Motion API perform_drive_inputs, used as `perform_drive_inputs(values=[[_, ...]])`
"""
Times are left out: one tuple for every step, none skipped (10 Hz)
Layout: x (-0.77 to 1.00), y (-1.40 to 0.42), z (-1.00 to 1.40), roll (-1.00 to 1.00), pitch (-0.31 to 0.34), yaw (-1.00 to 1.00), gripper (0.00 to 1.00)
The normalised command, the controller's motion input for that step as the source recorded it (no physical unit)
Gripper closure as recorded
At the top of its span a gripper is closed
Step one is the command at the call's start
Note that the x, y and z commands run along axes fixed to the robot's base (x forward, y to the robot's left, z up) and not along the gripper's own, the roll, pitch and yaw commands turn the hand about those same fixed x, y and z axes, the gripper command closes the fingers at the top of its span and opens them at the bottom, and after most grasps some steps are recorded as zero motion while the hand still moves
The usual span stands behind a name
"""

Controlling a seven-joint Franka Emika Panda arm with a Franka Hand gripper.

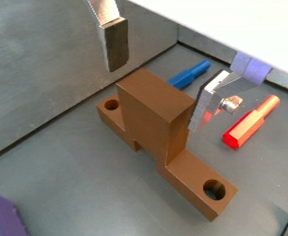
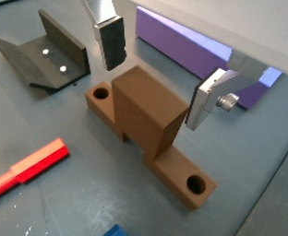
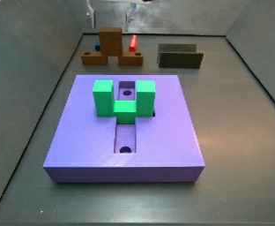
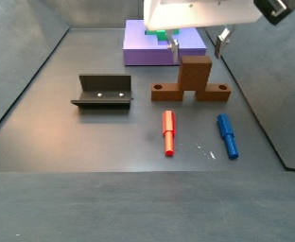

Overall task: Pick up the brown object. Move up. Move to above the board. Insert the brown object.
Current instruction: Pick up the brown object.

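I see the brown object (image 2: 144, 129) on the table (image 4: 61, 132), well apart from the purple board (image 3: 126, 132). My tool (image 2: 153, 74) hangs open just above its upright block, one finger on each side. It looks stiff, solid and smooth, so I judge the flat block sides the best hold.

Matt brown object (image 1: 159, 120), silvery metal gripper (image 1: 165, 66)

The gripper (image 2: 150, 72) has silver fingers with dark pads, above the brown object (image 2: 147, 118). The board (image 3: 126, 132) is purple with a green block (image 3: 126, 97); red piece (image 4: 169, 131), blue piece (image 4: 227, 135), dark fixture (image 4: 103, 92).
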Motion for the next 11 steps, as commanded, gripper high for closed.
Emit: perform_drive_inputs(values=[[0.0, 0.09, -0.27, -0.14, -0.001, -0.11, 0.0], [0.0, 0.05, -0.31, -0.16, -0.021, -0.06, 0.0], [0.03, 0.0, -0.31, -0.17, -0.039, -0.05, 0.0], [0.01, 0.0, -0.31, -0.16, -0.036, -0.05, 0.0], [0.01, 0.0, -0.3, -0.16, -0.027, -0.04, 0.0], [0.0, 0.0, -0.27, -0.11, -0.019, -0.05, 0.0], [0.0, 0.0, -0.13, -0.08, 0.0, -0.07, 0.0], [0.0, 0.0, -0.09, -0.05, 0.0, -0.03, 0.0], [0.0, 0.0, -0.04, -0.03, 0.0, -0.01, 0.0], [0.0, 0.0, 0.0, 0.0, 0.0, 0.0, 0.0], [0.0, 0.0, 0.0, 0.0, 0.0, 0.0, 1.0]])
